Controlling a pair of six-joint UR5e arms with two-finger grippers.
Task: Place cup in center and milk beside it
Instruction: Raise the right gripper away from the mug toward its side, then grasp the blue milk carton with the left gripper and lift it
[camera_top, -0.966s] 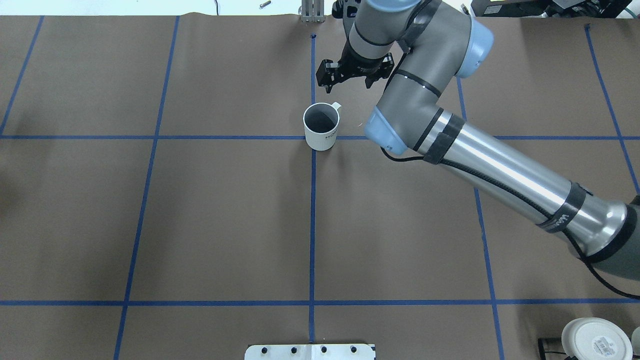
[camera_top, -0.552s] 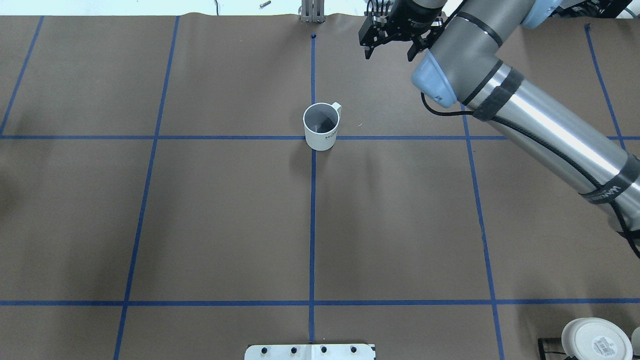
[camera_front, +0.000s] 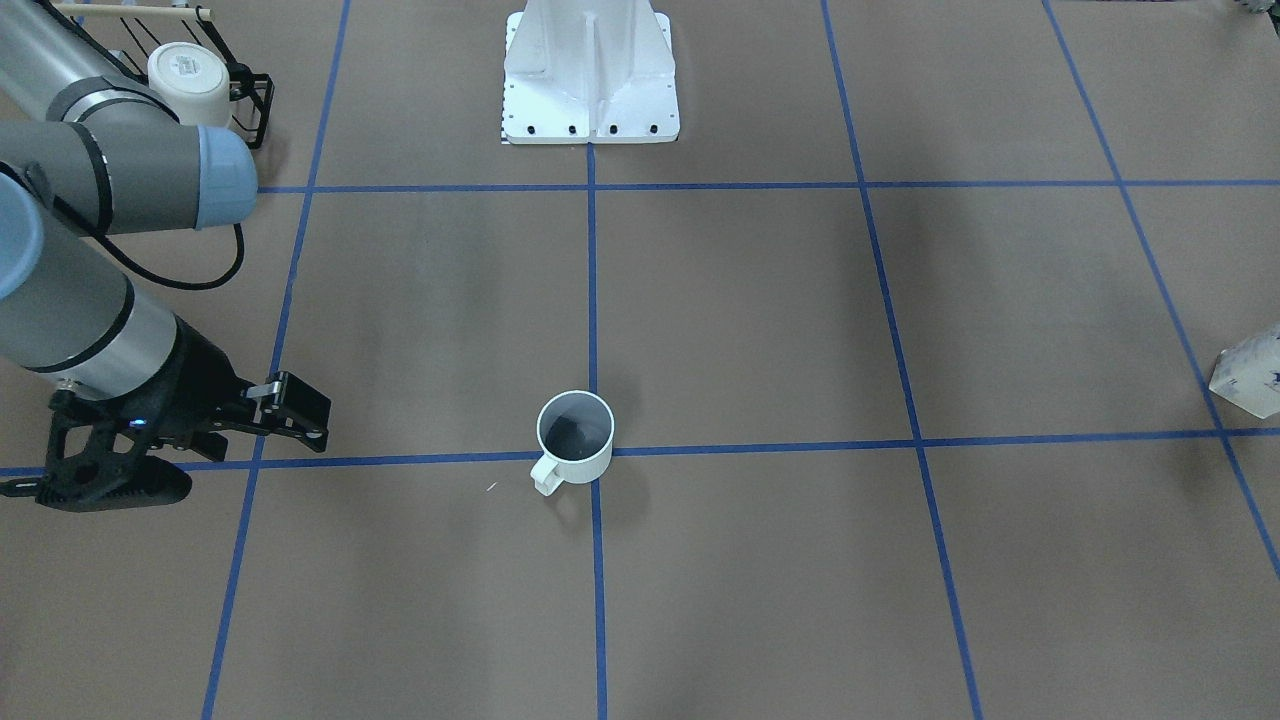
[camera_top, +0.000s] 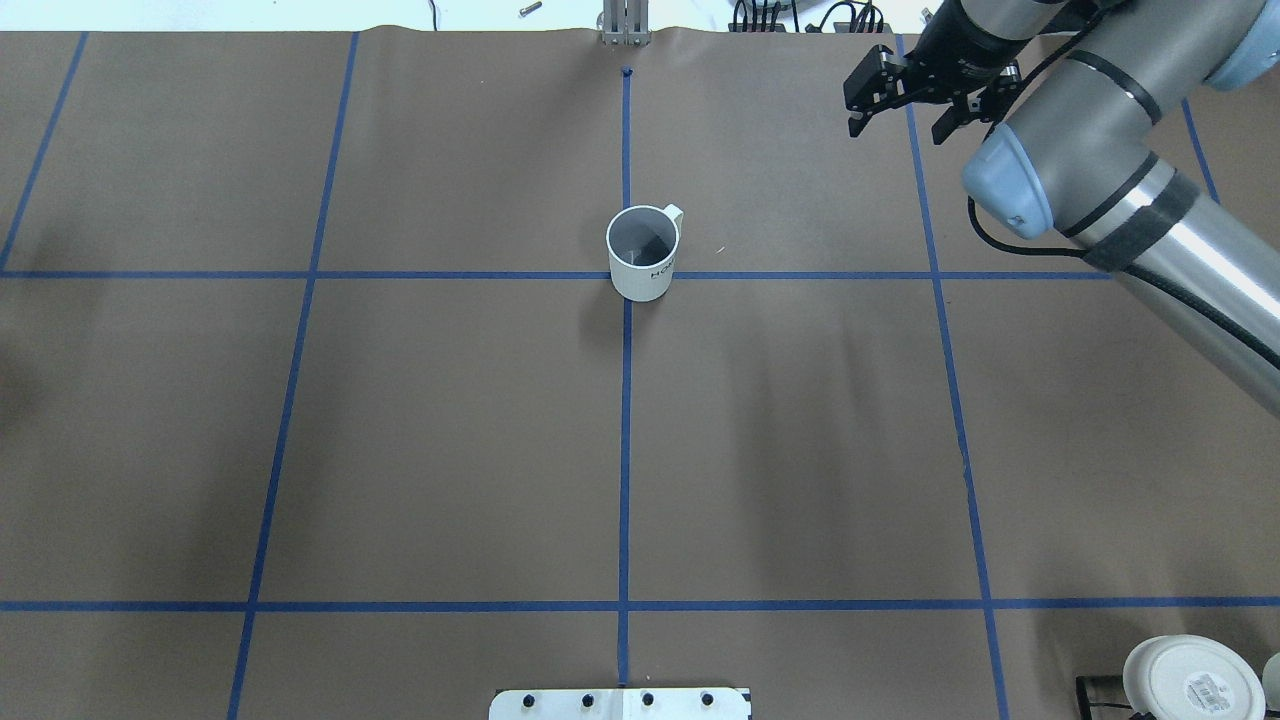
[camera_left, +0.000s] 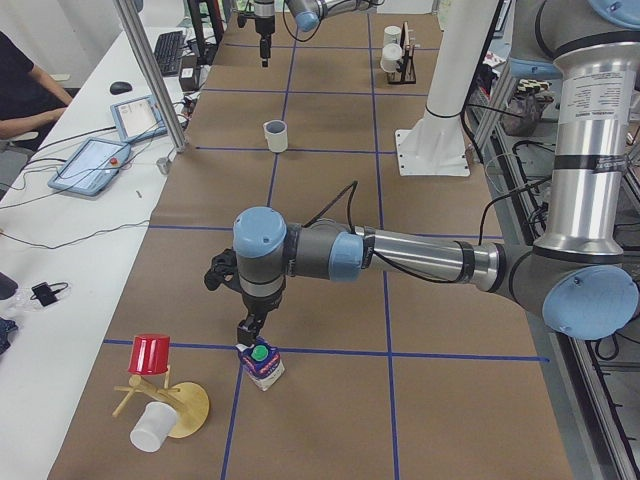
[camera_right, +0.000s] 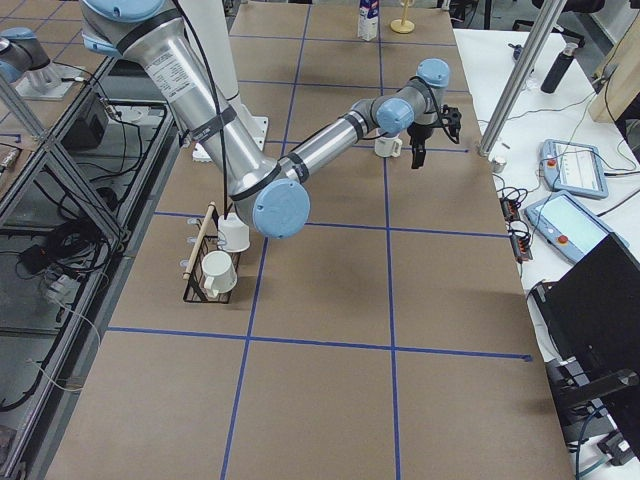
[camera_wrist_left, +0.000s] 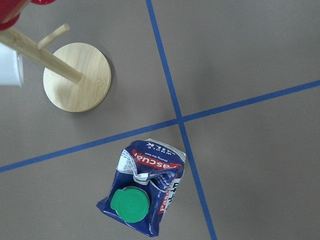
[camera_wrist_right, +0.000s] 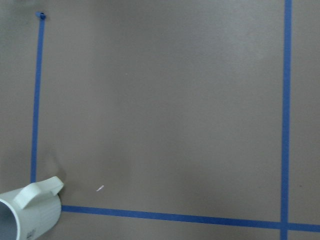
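Observation:
The cup (camera_top: 642, 250), a white mug with a dark grey inside and small dark lettering on its side, stands upright on the central tape crossing; it also shows in the front view (camera_front: 574, 436) and the right wrist view (camera_wrist_right: 27, 215). My right gripper (camera_top: 897, 125) is open and empty, well to the cup's right and beyond it, above the table (camera_front: 170, 465). The milk (camera_left: 262, 362), a dark blue carton with a green cap, stands at the table's left end (camera_wrist_left: 145, 192). My left gripper (camera_left: 250, 325) hovers just above it; I cannot tell whether it is open or shut.
A wooden mug tree (camera_left: 165, 405) with a red cup (camera_left: 150, 355) and a white cup (camera_left: 150, 430) stands next to the milk. A black rack with white cups (camera_front: 190, 70) sits near the robot's right side. The white robot base (camera_front: 590, 70) is at the near middle edge.
My right gripper, open, has moved from just beyond the cup away to the right and farther back. The cup has stayed in place.

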